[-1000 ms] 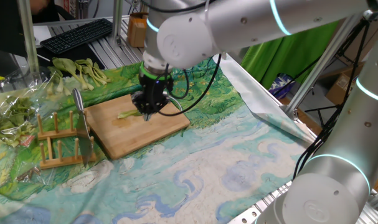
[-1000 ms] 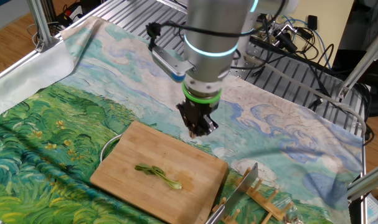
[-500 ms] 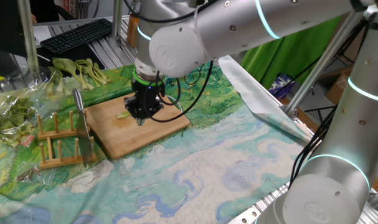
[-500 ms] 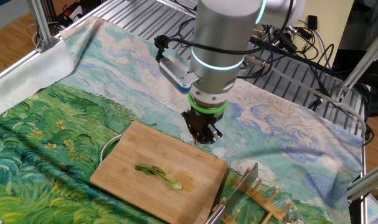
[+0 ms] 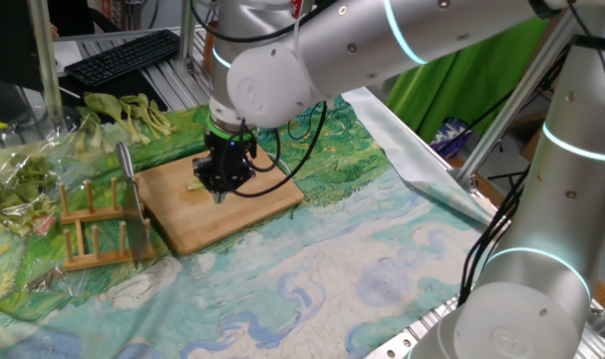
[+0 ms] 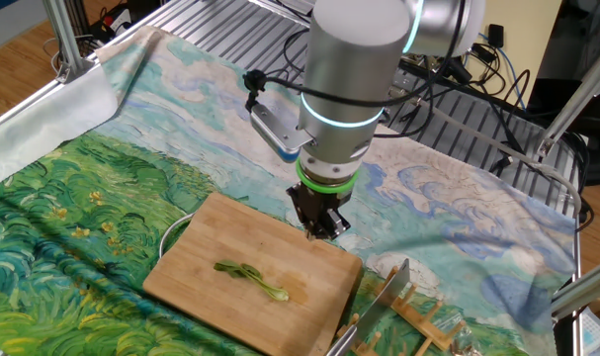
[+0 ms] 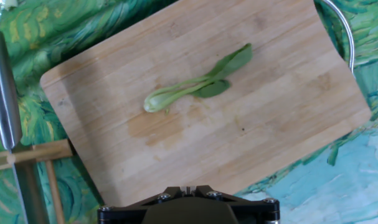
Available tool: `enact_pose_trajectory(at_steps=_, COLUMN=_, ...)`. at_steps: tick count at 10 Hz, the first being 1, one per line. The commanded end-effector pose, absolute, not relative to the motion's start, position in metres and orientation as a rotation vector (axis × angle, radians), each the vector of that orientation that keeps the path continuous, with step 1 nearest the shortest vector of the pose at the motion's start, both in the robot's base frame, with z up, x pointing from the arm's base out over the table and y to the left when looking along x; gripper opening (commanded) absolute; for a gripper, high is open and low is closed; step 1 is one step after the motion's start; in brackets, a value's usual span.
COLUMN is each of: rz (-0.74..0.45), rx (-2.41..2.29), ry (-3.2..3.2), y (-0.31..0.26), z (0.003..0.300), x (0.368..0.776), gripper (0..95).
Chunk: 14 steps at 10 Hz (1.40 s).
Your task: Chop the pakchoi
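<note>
Lower and nearer the knife rack now, the pincer hangs with fingers pressed together, holding nothing, pointing straight down over the cutting board edge. Whole and uncut, the pakchoi lies mid-board, so chopping likely awaits fetching the knife beyond.

We saw one small, thin green pakchoi leaf with a pale green stem lying flat and whole near the middle of the rectangular bamboo cutting board. In the hand view its pale stem end pointed lower left and its darker leaf blades fanned toward the upper right.
</note>
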State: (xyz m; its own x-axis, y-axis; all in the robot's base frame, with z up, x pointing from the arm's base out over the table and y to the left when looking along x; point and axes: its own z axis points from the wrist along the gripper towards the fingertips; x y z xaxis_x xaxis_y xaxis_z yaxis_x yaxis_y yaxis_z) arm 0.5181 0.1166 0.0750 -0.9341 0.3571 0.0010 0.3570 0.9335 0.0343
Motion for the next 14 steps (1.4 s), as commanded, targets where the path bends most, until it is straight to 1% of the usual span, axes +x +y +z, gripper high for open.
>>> enact_pose_trajectory(at_steps=1, rz=0.049, rx=0.581, ry=3.082, y=0.1168, z=0.0759, x=0.5181, gripper=0.0)
enact_pose_trajectory(at_steps=5, rz=0.037, rx=0.558, ry=3.086, y=0.1168, z=0.0761, x=0.5185, gripper=0.0)
enact_pose_trajectory(at_steps=8, rz=0.065, rx=0.561, ry=3.115, y=0.1168, z=0.0761, x=0.5185, gripper=0.0)
enact_pose_trajectory(at_steps=10, rz=0.05, rx=0.54, ry=3.115, y=0.1168, z=0.0761, x=0.5185, gripper=0.0)
enact_pose_trajectory(at_steps=11, rz=0.066, rx=0.514, ry=3.121, y=0.1168, z=0.0761, x=0.5185, gripper=0.0)
enact_pose_trajectory(at_steps=13, rz=0.138, rx=0.499, ry=3.13, y=0.1168, z=0.0761, x=0.5185, gripper=0.0)
enact_pose_trajectory(at_steps=14, rz=0.133, rx=0.519, ry=3.132, y=0.1168, z=0.0761, x=0.5185, gripper=0.0)
